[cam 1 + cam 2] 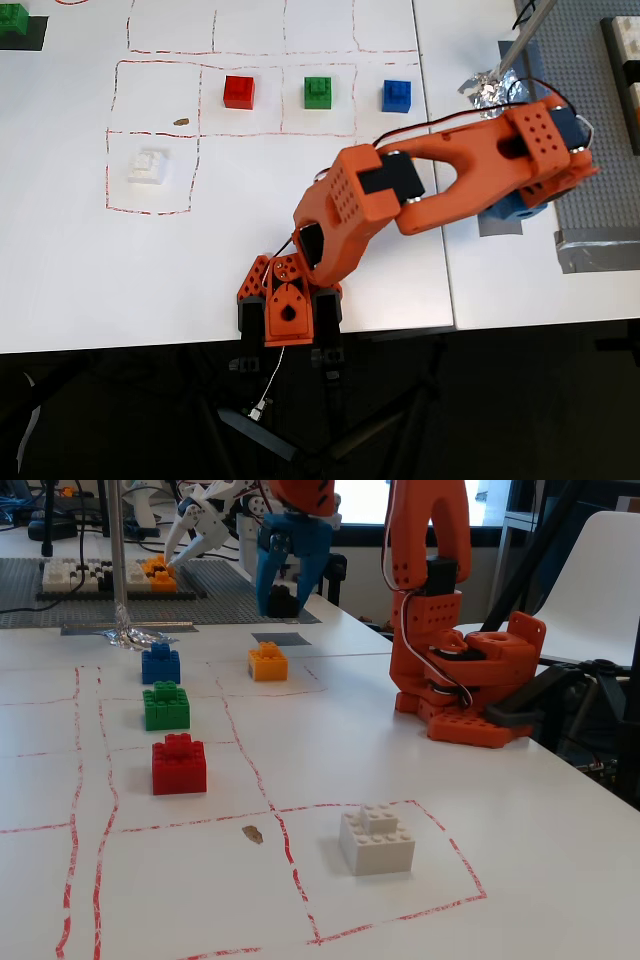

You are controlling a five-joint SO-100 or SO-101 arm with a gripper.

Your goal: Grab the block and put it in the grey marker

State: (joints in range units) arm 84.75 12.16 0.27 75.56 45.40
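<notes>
Fixed view: blue two-finger gripper (285,598) at top centre, fingers clamped on the small black cube block (282,601), held clear above the flat dark-grey square marker (281,639). Overhead view: arm hides block; marker (497,224) mostly covered. White tabletop (300,260) w/ red-drawn squares. Red brick (239,91), green brick (318,92), blue brick (397,95) in upper row; white brick (148,166) left. Crumpled foil (488,86) upper right.
</notes>
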